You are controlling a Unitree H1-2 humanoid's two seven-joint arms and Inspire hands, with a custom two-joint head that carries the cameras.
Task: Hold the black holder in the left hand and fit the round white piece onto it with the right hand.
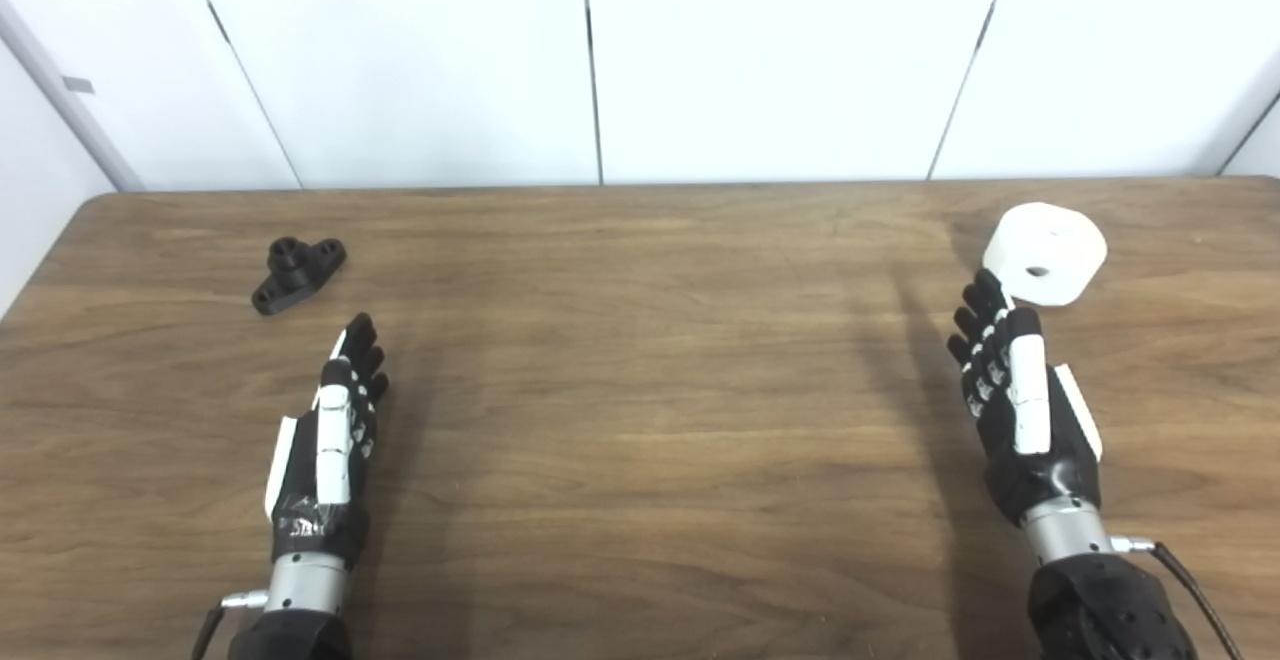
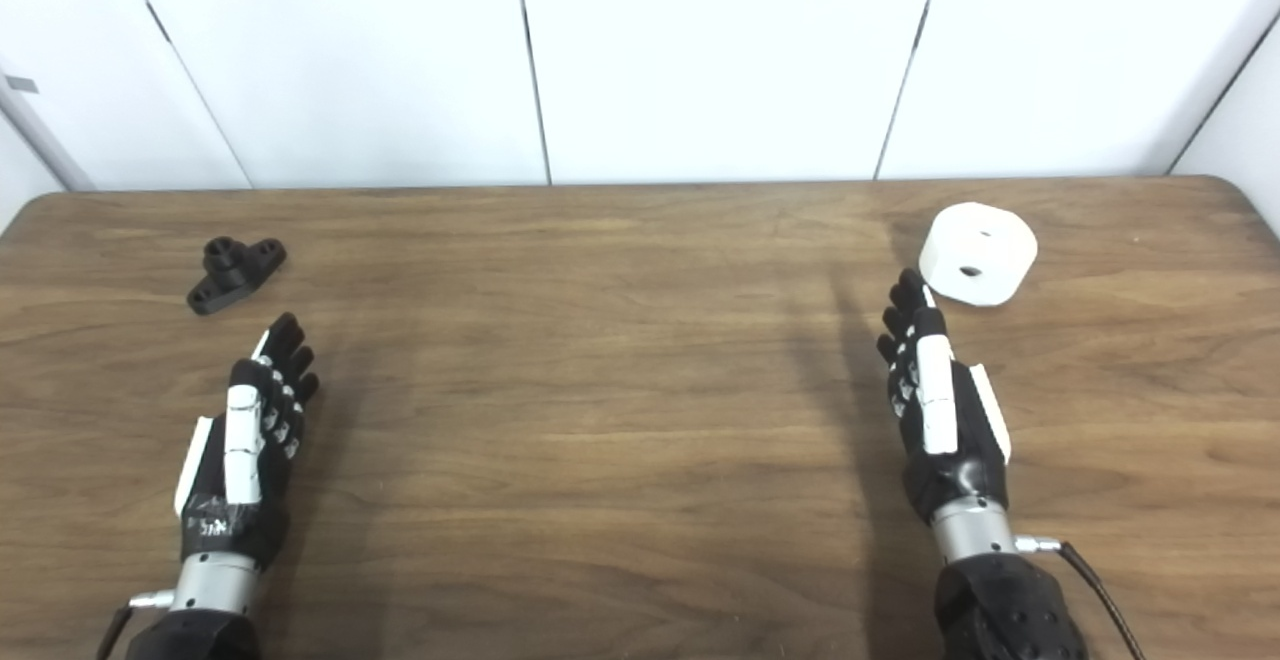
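The black holder (image 1: pixel 298 273) lies on the wooden table (image 1: pixel 640 420) at the far left, a short post standing on a flat base. My left hand (image 1: pixel 332 435) is open and empty, fingers straight, a little nearer than the holder and to its right. The round white piece (image 1: pixel 1045 253) with a centre hole lies at the far right. My right hand (image 1: pixel 1020 400) is open and empty, its fingertips (image 1: pixel 985 292) just short of the white piece's near left edge. Whether they touch it I cannot tell.
White wall panels (image 1: pixel 600 50) stand behind the table's far edge. The table's rounded left corner shows at the far left, and its right corner (image 2: pixel 1245 190) in the right eye view.
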